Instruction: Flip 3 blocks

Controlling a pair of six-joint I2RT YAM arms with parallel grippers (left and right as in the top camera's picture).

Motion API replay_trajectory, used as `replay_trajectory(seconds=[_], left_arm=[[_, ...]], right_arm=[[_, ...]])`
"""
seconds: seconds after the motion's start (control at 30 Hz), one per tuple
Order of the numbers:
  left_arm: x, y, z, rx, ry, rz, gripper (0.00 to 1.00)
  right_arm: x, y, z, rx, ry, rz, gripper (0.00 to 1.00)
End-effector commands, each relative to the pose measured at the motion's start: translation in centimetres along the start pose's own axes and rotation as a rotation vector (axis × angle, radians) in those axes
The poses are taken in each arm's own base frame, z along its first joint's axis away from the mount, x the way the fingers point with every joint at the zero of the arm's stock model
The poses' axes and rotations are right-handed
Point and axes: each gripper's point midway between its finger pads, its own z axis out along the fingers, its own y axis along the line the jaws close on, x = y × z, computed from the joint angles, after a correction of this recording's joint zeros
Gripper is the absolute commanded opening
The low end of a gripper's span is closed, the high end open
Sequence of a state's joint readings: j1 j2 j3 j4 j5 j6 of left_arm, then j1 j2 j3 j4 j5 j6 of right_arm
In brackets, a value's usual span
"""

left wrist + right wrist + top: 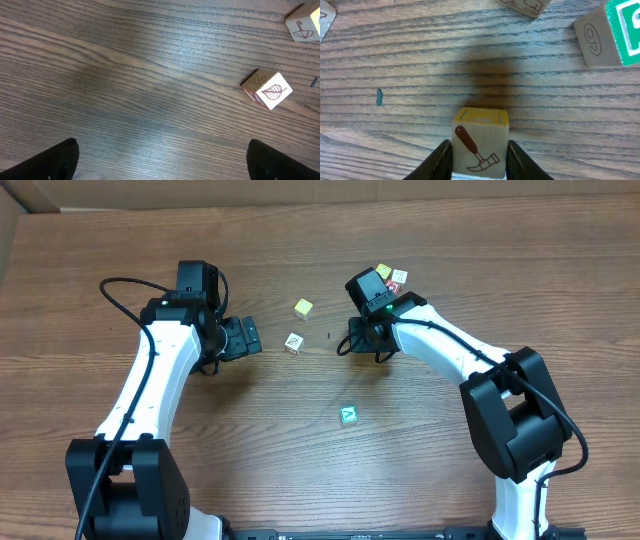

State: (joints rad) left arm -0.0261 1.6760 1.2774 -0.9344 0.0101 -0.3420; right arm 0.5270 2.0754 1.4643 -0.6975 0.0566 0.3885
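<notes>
Three blocks lie on the wood table: a yellowish-white block (303,308), a white block (293,343) and a teal block (348,415) nearer the front. The left wrist view shows the white block (267,89) with a leaf drawing, and another block (304,26) at the top right edge. My left gripper (245,337) is open just left of the white block, with nothing between its fingers (56,161). My right gripper (480,166) is shut on a block (480,141) with a brown hammer picture and a yellow far face. This block is hidden under the right gripper (352,342) in the overhead view.
A few more cubes (391,275) are clustered behind the right arm. In the right wrist view, a cube (605,34) with a 9 and a green face lies ahead to the right, and another cube (524,5) at the top edge. A small dark speck (379,97) marks the wood.
</notes>
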Motion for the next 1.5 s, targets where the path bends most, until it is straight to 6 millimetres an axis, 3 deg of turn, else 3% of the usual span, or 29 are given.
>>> replay_trajectory(seconds=[0.0,0.4,0.53,0.93,1.17,1.37,1.47], left_arm=[[-0.5,0.0,-0.2,-0.006,-0.014,-0.014,1.0],[-0.5,0.0,-0.2,-0.006,-0.014,-0.013,1.0],[-0.5,0.0,-0.2,-0.006,-0.014,-0.014,1.0],[-0.5,0.0,-0.2,-0.006,-0.014,-0.014,1.0],[-0.5,0.0,-0.2,-0.006,-0.014,-0.014,1.0],[-0.5,0.0,-0.2,-0.006,-0.014,-0.014,1.0],[-0.5,0.0,-0.2,-0.006,-0.014,-0.014,1.0]], right_arm=[[-0.5,0.2,0.0,0.004,-0.01,-0.003,0.33],[-0.7,0.3,-0.7,-0.001,-0.019,-0.002,0.29],[-1.1,0.5,-1.5,-0.01,-0.036,-0.002,0.3],[-0.6,0.2,-1.5,0.001,-0.017,-0.002,0.32],[-0.5,0.2,-1.3,0.002,-0.013,-0.002,0.44],[-0.4,0.2,-0.6,0.005,-0.007,-0.003,0.43],[-0.5,0.2,-0.7,0.003,-0.012,-0.003,0.34]])
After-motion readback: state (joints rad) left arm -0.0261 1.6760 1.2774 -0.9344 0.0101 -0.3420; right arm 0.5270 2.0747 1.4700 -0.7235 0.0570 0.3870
